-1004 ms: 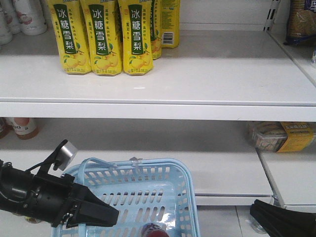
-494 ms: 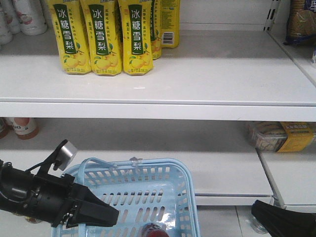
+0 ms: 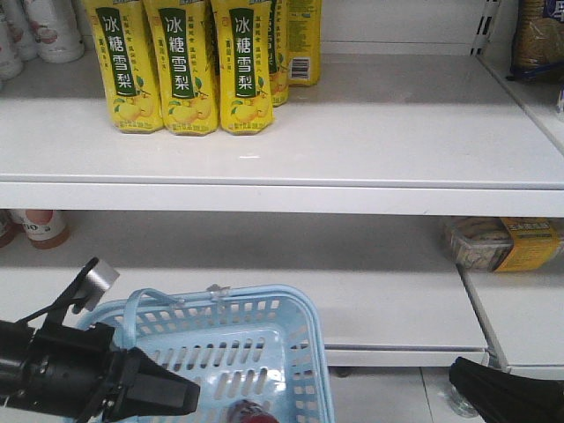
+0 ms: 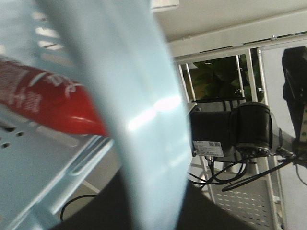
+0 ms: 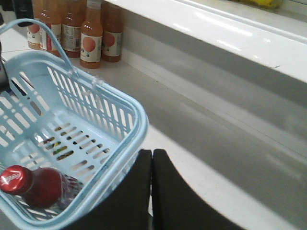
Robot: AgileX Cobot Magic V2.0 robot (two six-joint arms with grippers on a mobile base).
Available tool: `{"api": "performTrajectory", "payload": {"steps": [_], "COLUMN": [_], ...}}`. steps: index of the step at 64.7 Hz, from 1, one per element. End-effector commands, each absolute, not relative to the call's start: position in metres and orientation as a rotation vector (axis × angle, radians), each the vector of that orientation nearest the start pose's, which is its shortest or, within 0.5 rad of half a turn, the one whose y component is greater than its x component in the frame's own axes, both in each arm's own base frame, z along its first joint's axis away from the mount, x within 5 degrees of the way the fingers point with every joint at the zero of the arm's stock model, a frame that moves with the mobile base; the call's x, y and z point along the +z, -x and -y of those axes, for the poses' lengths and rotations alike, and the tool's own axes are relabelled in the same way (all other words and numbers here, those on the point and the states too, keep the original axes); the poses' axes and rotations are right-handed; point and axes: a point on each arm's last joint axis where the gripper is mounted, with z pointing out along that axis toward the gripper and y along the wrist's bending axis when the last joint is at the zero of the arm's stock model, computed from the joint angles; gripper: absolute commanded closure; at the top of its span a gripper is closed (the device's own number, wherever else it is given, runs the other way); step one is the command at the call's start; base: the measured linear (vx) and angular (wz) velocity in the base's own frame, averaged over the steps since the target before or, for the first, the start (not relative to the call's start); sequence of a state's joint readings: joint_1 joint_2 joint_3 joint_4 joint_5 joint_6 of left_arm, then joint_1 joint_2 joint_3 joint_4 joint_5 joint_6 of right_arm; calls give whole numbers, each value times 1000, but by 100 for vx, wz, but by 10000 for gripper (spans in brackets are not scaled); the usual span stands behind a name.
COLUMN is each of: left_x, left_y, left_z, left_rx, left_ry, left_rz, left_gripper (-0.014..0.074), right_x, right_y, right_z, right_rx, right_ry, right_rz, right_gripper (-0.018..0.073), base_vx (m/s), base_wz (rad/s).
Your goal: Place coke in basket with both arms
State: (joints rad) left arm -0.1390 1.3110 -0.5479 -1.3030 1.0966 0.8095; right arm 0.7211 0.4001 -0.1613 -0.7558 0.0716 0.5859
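coke [image 5: 36, 187] lying flat in basket [image 5: 120, 110], cap leftward

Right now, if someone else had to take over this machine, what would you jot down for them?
Left gripper: at the basket's left rim and seems to be holding it, shut on the rim.
Right gripper: shut and empty, well to the right of the basket.
Coke: already lying on its side on the basket floor, red cap toward one wall.
Yellow pear-drink bottles untouched on the upper shelf.
Done: the coke is in the basket.
Left: probably move the basket further left with the left arm.
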Motion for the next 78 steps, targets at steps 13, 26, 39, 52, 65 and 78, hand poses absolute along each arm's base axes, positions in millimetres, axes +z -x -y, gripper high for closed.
{"api": "performTrajectory", "payload": {"steps": [13,26,39,52,65,78], "left_x": [259,261,254,242,224,213], "left_y": [-126,-97,-75,-66,-66,-69], "left_z": [94,79,65,51,34,20], "left_rx": [-1396,-1178,-910,-730,-560,-359], "left_ry": [-225,-195,-267,-180,-37,-4], "left_rz": [-2238,-2067,-1969,-1920,-1892,-1821], "left_gripper": [603,603,603,603,603,603], "right_x": [245,245,245,245,245,245], "right_y": [-74,-74,-74,-74,-74,-74], "right_z": [-63,-63,-63,-63,-63,-63], "right_rx": [384,384,384,383,383,384], "right_ry": [746,746,746,748,748,748], "right_rz": [-1565,-1565,-1565,-1564,-1564,-1563], "right_gripper": [568,568,568,568,568,568], "base_vx": [0,0,0,0,0,0], "base_wz": [0,0,0,0,0,0]}}
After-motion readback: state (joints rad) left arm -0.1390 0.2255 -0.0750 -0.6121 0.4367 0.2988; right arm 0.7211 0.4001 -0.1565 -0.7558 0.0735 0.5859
